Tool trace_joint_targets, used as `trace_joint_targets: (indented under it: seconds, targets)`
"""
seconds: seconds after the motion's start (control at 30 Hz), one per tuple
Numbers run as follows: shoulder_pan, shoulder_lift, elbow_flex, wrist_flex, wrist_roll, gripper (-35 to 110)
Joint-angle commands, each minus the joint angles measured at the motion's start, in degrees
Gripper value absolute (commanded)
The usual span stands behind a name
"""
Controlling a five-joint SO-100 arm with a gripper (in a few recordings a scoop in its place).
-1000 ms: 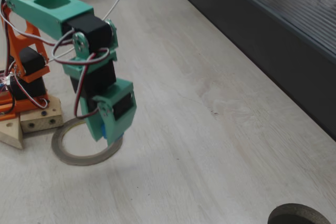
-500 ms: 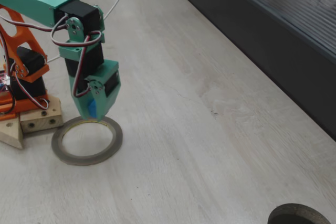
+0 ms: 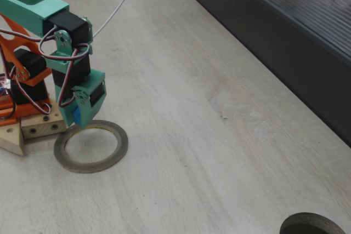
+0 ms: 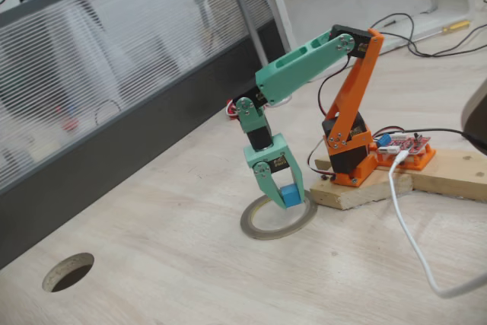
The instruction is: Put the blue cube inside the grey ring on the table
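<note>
Green claw [image 4: 286,197] points down and holds the blue cube [image 4: 290,195] tight between its fingers. In both fixed views the cube [image 3: 78,118] hangs just above the far edge of the grey ring [image 3: 91,146], close to the arm's wooden base [image 3: 34,126]. The ring [image 4: 278,218] lies flat on the pale desk [image 3: 219,135]. A dark round hole [image 4: 68,272] sits well apart from the ring.
</note>
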State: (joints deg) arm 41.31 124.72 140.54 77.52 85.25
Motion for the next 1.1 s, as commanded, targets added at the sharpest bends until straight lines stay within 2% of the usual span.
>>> trace_joint_targets:
  seconds: [0.0, 0.47, 0.7, 1.07]
  targets:
    - [0.8, 1.1, 1.0, 0.3, 0.3, 1]
    - [1.1, 0.6, 1.1, -0.1, 0.1, 1]
    - [1.1, 0.5, 2.2, -8.6, 0.1, 1]
    - [1.1, 0.5, 5.3, -9.0, 0.1, 1]
